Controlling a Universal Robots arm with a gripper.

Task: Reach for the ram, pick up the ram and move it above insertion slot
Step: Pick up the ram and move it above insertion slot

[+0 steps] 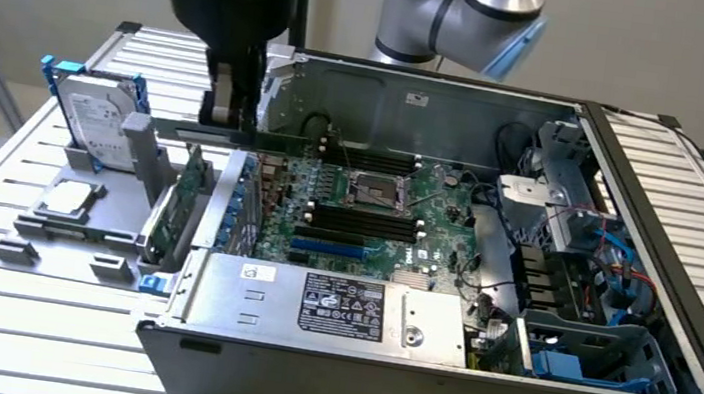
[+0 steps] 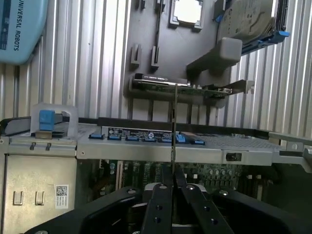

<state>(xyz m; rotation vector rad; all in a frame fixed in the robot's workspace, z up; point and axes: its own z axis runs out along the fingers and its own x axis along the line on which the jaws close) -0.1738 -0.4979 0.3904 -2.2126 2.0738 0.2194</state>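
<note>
Between the hand's [image 2: 173, 187] fingers, ram [image 2: 174, 131] clamped, edge-on

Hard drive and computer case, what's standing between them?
In the exterior view, a green expansion card stands on edge in the gray fixture between the hard drive and the case.

open room above motherboard slots [image 1: 356, 220], case wall [image 1: 233, 208] and upright expansion card [image 1: 186, 205] crowding the claw [image 1: 230, 117]

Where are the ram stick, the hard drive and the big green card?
ram [image 2: 174, 129]: wrist view, middle of its thin edge.
hard drive [image 1: 96, 117]: exterior view, its labelled face.
green card [image 2: 195, 89]: wrist view, along its long edge.
</note>
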